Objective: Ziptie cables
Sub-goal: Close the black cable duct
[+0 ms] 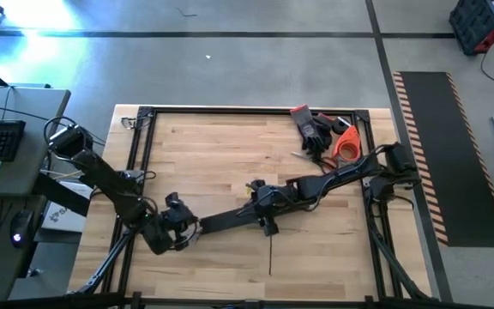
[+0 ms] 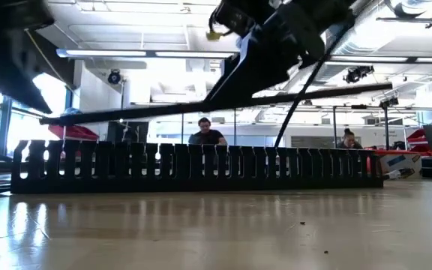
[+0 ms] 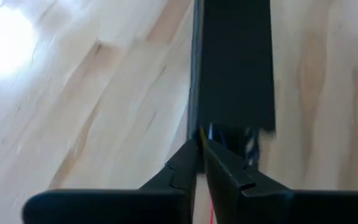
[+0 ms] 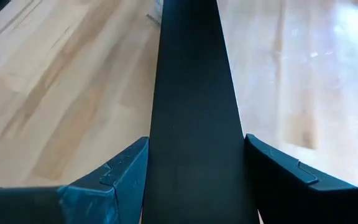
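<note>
presently the right gripper [image 4: 194, 168] clamps a flat black strip [image 1: 230, 221] across its width, the left gripper [image 3: 201, 155] sits pinched shut at its end beside thin coloured cables [image 3: 211, 132], which likely handle light and floppy, best gripped bunched.

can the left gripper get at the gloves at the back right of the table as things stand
Probably not. The left gripper sits at the front left, shut at the end of the black strip; the gloves lie far across, beyond the right gripper holding that strip.
</note>
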You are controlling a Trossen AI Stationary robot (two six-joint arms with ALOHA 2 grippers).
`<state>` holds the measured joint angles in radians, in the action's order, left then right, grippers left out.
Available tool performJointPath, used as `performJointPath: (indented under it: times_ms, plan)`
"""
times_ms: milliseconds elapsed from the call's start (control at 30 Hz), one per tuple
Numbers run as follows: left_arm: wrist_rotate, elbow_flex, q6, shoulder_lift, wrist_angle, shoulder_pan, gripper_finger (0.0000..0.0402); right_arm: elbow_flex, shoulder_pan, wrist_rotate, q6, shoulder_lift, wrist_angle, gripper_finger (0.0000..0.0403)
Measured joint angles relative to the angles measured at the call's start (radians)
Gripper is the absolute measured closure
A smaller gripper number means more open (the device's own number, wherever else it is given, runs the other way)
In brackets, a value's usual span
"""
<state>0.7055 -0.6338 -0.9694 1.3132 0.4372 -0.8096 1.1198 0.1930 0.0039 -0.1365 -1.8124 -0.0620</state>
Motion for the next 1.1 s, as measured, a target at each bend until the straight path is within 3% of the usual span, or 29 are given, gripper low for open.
performJointPath:
  times_ms: [200,433,567,800,1100]
  plan:
    - [0.050,0.053,-0.086,0.039,-0.036,-0.066,0.0341,0.000,-0.007,-0.008,0.000,0.021,-0.019,0.0189]
    - [0.160,0.078,-0.126,0.011,-0.044,-0.117,0.0309,0.000,-0.015,-0.074,0.069,-0.043,0.121,0.0189]
    - [0.204,0.078,-0.118,-0.027,-0.053,-0.136,0.0323,0.000,-0.015,-0.085,0.079,-0.075,0.149,0.0189]
    - [0.204,0.086,-0.002,-0.030,-0.184,-0.117,0.0394,-0.003,-0.016,-0.121,0.076,-0.088,0.146,0.0194]
    - [0.111,0.085,-0.093,-0.108,-0.018,-0.117,0.0401,0.007,-0.023,-0.113,0.071,-0.082,0.118,0.0194]
